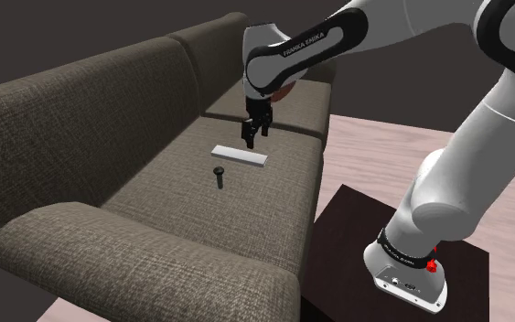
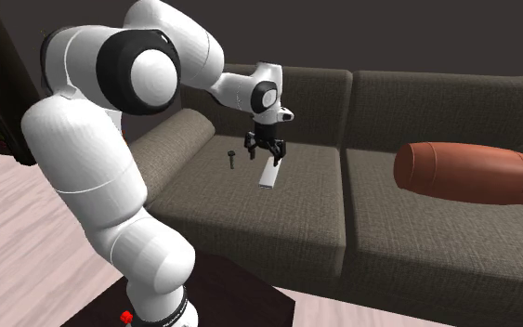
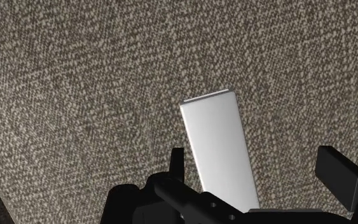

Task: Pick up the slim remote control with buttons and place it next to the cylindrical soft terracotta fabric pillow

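**One slim remote on the sofa seat, claw spread open over it**

1. Remote control: a slim flat slab, drawn plain pale grey, with no buttons discernible. It lies flat near the middle of the seat cushion next to the armrest. In the second exterior view it sits just under the claw.

2. Gripper: all black, pointing down. It hangs just above the end of the remote control that is nearer to the shoulder camera. Its fingers stand spread apart and clasp nothing. In the wrist view the remote control runs between them. It is close beside one finger and well apart from the other. Whether the near finger touches the slab's edge cannot be told.

3. Pillow: a cylindrical bolster in terracotta, lying on its side on the neighbouring seat cushion at the second exterior view's right. It is well apart from the remote control.

4. Small black object: a short stem with a wider head. It stands on the same cushion as the remote control, near it but not touching, on the armrest side. What kind of thing it is cannot be told.

5. Sofa: dark grey-brown woven fabric with rounded armrests and separate back cushions.

6. Arm: white with dark joints. It reaches from the stand across to the seat.

7. Stand: a dark box set just in front of the sofa on a pale plank floor.
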`<action>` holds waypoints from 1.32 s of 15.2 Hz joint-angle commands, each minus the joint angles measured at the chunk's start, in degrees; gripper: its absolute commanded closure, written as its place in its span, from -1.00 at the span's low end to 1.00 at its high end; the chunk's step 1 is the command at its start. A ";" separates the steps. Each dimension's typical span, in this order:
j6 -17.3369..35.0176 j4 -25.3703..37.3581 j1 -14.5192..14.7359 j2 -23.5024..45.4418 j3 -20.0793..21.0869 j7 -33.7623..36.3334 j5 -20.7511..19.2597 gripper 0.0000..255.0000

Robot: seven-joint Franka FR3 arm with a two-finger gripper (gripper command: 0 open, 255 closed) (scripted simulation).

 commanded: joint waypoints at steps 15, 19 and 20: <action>11.44 8.81 0.80 18.53 0.78 -1.39 -0.80 -1.00; 11.44 8.82 0.80 18.54 0.78 -1.39 -0.80 -1.00; 11.44 8.82 0.80 18.54 0.78 -1.39 -0.80 -1.00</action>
